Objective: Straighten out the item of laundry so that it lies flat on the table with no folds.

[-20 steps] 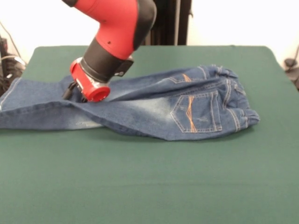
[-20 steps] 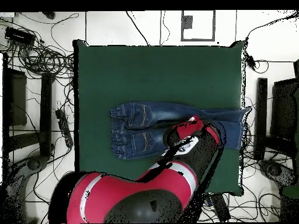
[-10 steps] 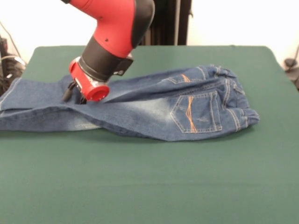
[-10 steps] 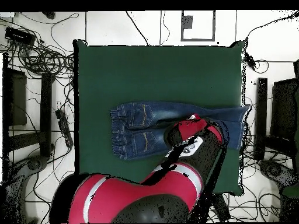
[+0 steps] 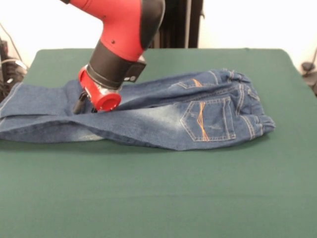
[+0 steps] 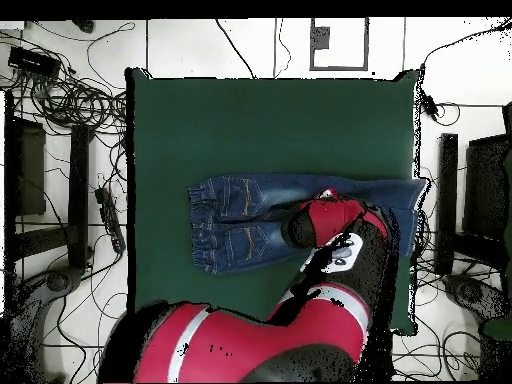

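Note:
The blue denim jeans (image 5: 198,116) lie face down across the dark green table (image 5: 158,198). The waistband and the orange-stitched back pockets are at the right, and the legs run off to the left. The legs overlap in a long fold. My gripper (image 5: 85,106) is down on the legs near the left, under the red and black wrist. In the overhead view the jeans (image 6: 240,215) run from well left of the middle to the table's right edge, and the arm (image 6: 335,225) hides the gripper.
The leg ends reach the table's edge at the left of the front view (image 5: 7,106). Cables (image 6: 70,100) and dark equipment (image 6: 455,200) ring the table on the floor. A black stand (image 5: 181,22) rises behind the table.
The wrist has shifted slightly right and lower onto the jeans' legs in the front view. The near leg's fold lies a little flatter. The waistband end has not moved.

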{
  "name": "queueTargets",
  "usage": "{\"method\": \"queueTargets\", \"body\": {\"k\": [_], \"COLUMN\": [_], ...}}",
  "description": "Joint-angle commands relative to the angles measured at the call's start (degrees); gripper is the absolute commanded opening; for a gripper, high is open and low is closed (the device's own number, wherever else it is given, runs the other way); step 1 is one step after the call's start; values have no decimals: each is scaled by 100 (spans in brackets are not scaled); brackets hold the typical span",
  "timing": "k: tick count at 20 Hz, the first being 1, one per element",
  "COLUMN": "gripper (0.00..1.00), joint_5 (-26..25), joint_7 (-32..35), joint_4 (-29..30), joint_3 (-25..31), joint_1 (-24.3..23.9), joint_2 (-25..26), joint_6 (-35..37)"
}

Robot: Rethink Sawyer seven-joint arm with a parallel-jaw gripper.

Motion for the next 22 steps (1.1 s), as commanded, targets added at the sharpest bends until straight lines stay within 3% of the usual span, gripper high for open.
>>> {"method": "queueTargets", "body": {"k": [1,8,11,14,19,22], "gripper": [100,100,100,100,100,100], "joint_5": [-272,-583,-943,-982,-866,-842], "joint_7": [-967,-1090,-188,281,-145,-70], "joint_4": [39,-145,-654,-802,-522,-598], "joint_3": [1081,934,-91,-550,73,23], "joint_1": [-40,114,773,1041,723,753], "joint_2": [131,0,521,786,404,440], "joint_6": [415,707,-300,-655,-234,-318]}}
